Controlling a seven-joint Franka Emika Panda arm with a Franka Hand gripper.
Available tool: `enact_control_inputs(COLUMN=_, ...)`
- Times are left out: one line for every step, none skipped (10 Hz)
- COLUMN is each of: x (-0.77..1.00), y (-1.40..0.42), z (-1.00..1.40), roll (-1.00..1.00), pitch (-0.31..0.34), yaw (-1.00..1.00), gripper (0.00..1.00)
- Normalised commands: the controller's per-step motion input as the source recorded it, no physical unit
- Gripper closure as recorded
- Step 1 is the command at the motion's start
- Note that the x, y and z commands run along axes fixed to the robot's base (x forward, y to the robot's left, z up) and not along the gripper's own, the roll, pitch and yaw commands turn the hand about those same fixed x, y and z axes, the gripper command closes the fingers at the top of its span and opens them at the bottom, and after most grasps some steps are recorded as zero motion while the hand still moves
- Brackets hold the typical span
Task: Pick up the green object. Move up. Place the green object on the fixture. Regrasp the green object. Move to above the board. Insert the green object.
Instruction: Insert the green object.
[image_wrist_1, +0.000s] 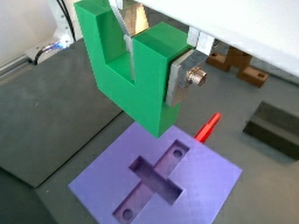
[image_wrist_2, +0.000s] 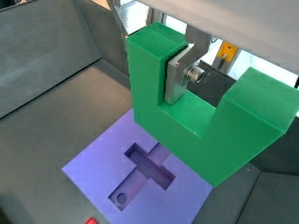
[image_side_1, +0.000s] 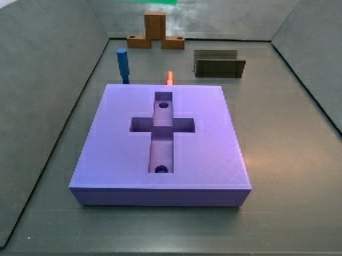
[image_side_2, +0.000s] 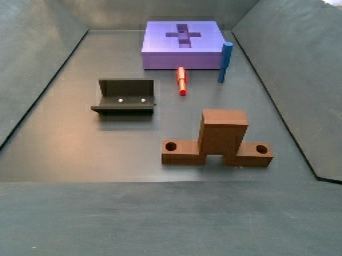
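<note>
**Green object held high over the board**

The green object is a bright, chunky U-shaped block with a square notch between two thick arms. The gripper is closed on one arm, a silver finger pressed flat against its inner face inside the notch. In both wrist views the block hangs clear above the lavender board and its cross-shaped recess. Open grey floor surrounds the board; the fixture sits well apart beyond it
</note>
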Motion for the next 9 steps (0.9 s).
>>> enact_control_inputs(x=0.05, y=-0.17, z=-0.33, roll=-0.34, pitch=-0.059, yaw=0.00, gripper=1.00)
enact_control_inputs(x=0.09, y=-0.22, z=-0.29, roll=0.00, pitch=-0.139, yaw=0.03, gripper=1.00)
enact_control_inputs(x=0.27, y=-0.35, z=-0.06, roll=0.20, pitch=-0.254, yaw=0.47, gripper=1.00)
enact_control_inputs(x=0.33, y=-0.08, z=0.03, roll=0.12, pitch=-0.323, yaw=0.49, gripper=1.00)
enact_control_inputs(x=0.32, y=-0.08, z=0.00, roll=0.10, pitch=-0.403, yaw=0.39, gripper=1.00)
enact_control_inputs(x=0.31, y=-0.07, z=0.09, roll=0.20, pitch=-0.420, yaw=0.36, gripper=1.00)
enact_control_inputs(x=0.21, y=-0.09, z=0.06, roll=0.23, pitch=-0.434, yaw=0.41, gripper=1.00)
enact_control_inputs(x=0.28, y=-0.43, z=-0.10, roll=0.50, pitch=-0.136, yaw=0.00, gripper=1.00)
enact_control_inputs(x=0.09, y=-0.27, z=-0.37, roll=0.48, pitch=0.000, yaw=-0.50, gripper=1.00)
